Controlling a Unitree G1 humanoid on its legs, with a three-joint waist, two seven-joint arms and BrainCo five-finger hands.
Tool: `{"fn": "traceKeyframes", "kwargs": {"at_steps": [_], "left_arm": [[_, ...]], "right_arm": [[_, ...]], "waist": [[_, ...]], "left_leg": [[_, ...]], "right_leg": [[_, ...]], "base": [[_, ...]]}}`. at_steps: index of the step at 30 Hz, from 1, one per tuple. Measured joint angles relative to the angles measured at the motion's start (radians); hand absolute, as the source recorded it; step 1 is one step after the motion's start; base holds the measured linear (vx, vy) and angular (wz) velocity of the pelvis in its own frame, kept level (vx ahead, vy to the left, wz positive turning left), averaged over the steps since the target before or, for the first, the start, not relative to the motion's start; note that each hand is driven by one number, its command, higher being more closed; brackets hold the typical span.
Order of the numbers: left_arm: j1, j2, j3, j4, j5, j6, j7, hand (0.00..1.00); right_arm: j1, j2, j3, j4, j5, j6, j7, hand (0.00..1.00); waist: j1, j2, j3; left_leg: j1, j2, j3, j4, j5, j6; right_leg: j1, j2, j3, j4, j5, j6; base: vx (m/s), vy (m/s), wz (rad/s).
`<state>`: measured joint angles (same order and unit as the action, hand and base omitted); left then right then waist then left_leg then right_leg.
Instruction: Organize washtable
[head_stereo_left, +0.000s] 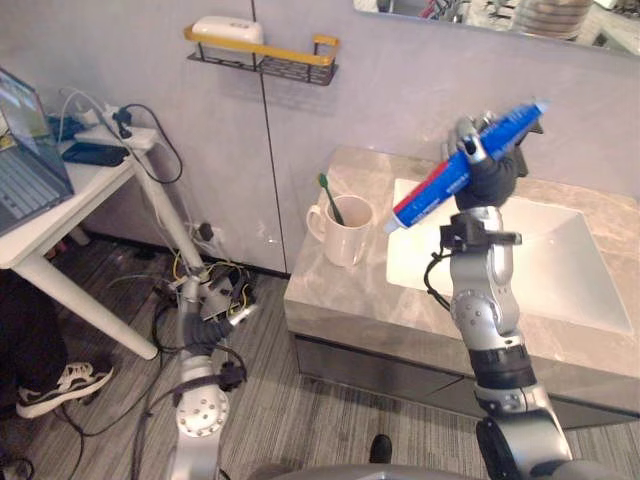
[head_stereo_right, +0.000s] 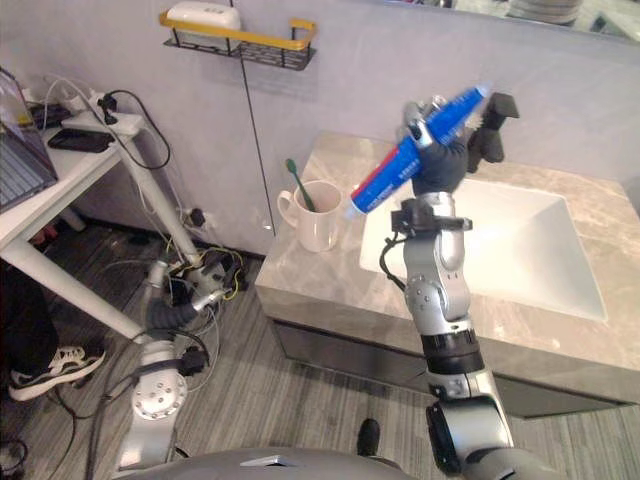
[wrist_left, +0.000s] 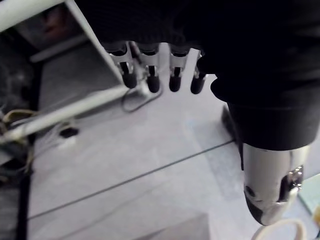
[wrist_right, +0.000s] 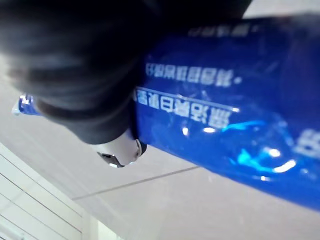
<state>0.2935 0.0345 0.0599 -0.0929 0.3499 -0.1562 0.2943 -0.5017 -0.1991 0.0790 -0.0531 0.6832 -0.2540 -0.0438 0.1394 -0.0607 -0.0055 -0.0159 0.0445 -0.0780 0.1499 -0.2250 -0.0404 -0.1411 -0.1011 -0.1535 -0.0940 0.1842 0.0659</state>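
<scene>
My right hand (head_stereo_left: 489, 163) is raised above the washbasin (head_stereo_left: 566, 262) and shut on a blue toothpaste tube (head_stereo_left: 452, 178) with a red and white end. The tube slants, its white end pointing down towards the mug. Close up, the blue tube (wrist_right: 225, 125) lies across the hand's thumb (wrist_right: 118, 154). A cream mug (head_stereo_left: 345, 234) holding a green toothbrush (head_stereo_left: 330, 197) stands on the stone counter (head_stereo_left: 335, 300), left of the basin. My left hand (wrist_left: 152, 80) hangs low beside the counter over the floor, fingers relaxed and holding nothing.
A yellow-railed wall shelf (head_stereo_left: 262, 55) carries a white soap dish (head_stereo_left: 227, 30). A black faucet (head_stereo_right: 495, 122) stands behind the basin. A white table (head_stereo_left: 60, 215) with a laptop is at the left, with tangled cables (head_stereo_left: 215, 275) and a person's shoe (head_stereo_left: 60, 388) below.
</scene>
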Motion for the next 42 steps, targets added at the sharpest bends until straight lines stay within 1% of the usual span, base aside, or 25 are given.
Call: {"fn": "traceKeyframes", "kwargs": {"at_steps": [1,4,8,14,17,20,29,30,36,42], "left_arm": [[0.001,-0.002,-0.028,0.02,-0.014,0.001,-0.022,0.0],[0.009,-0.001,-0.061,0.024,-0.022,0.001,-0.055,0.0],[0.017,0.0,-0.083,0.064,-0.03,0.0,-0.084,0.0],[0.021,0.006,-0.117,0.099,-0.031,0.0,-0.092,0.0],[0.02,0.009,-0.132,0.114,-0.031,-0.001,-0.092,0.0],[0.021,0.01,-0.139,0.135,-0.031,-0.001,-0.092,0.0],[0.013,0.008,-0.143,0.136,-0.031,-0.002,-0.092,0.0],[0.012,0.009,-0.149,0.143,-0.03,-0.002,-0.092,0.0],[0.006,0.009,-0.158,0.173,-0.03,-0.002,-0.091,0.0],[-0.014,0.01,-0.176,0.181,-0.03,-0.003,-0.089,0.0]], "right_arm": [[-0.037,-0.007,0.021,0.029,-0.028,0.008,-0.001,1.0],[-0.095,-0.019,0.053,0.082,-0.078,0.027,-0.005,1.0],[-0.14,-0.028,0.09,0.102,-0.127,0.032,-0.02,1.0],[-0.256,-0.064,0.157,0.152,-0.225,0.049,-0.032,1.0],[-0.296,-0.072,0.164,0.18,-0.282,0.05,-0.04,1.0],[-0.306,-0.092,0.164,0.18,-0.312,0.05,-0.047,1.0],[-0.307,-0.137,0.145,0.179,-0.337,0.049,-0.073,1.0],[-0.307,-0.138,0.129,0.179,-0.351,0.049,-0.078,1.0],[-0.329,-0.138,0.085,0.178,-0.354,0.047,-0.111,1.0],[-0.33,-0.137,0.074,0.168,-0.365,0.044,-0.115,1.0]], "waist": [[0.011,0.0,0.0],[0.013,0.0,0.0],[0.023,0.0,0.0],[0.035,0.0,0.0],[0.035,0.0,0.0],[0.035,0.0,0.0],[0.034,0.001,0.001],[0.034,0.001,0.001],[0.034,0.002,0.001],[0.034,0.004,0.003]], "left_leg": [[0.0,0.001,-0.002,0.0,0.0,0.0],[-0.004,-0.001,-0.012,0.005,0.0,0.0],[-0.005,-0.005,-0.012,0.004,0.0,0.0],[-0.006,-0.006,-0.014,0.005,0.001,0.001],[-0.011,-0.006,-0.015,0.009,0.001,0.002],[-0.016,-0.006,-0.016,0.008,0.001,0.002],[-0.042,-0.003,-0.02,0.017,0.002,-0.001],[-0.042,-0.003,-0.02,0.017,0.002,-0.001],[-0.042,-0.004,-0.019,0.016,0.002,-0.001],[-0.042,-0.005,-0.019,0.016,0.002,0.0]], "right_leg": [[0.0,0.0,-0.001,0.001,0.0,0.0],[0.0,-0.006,-0.011,0.001,0.001,0.001],[0.0,-0.01,-0.012,0.001,0.004,0.005],[-0.001,-0.011,-0.014,0.001,0.006,0.007],[-0.001,-0.012,-0.016,0.001,0.006,0.007],[-0.002,-0.012,-0.018,0.001,0.006,0.007],[-0.019,-0.009,-0.022,0.001,0.004,0.005],[-0.019,-0.01,-0.022,0.001,0.004,0.005],[-0.021,-0.011,-0.021,0.001,0.004,0.005],[-0.021,-0.011,-0.02,0.001,0.004,0.005]], "base": [[0.08,0.014,0.07],[0.06,0.026,0.1],[0.02,0.018,0.02],[0.0,0.0,0.0],[-0.02,-0.01,0.02],[-0.04,-0.015,0.02],[-0.02,-0.015,0.01],[0.0,0.0,0.0],[0.0,0.0,0.0],[0.0,0.0,0.0]]}}
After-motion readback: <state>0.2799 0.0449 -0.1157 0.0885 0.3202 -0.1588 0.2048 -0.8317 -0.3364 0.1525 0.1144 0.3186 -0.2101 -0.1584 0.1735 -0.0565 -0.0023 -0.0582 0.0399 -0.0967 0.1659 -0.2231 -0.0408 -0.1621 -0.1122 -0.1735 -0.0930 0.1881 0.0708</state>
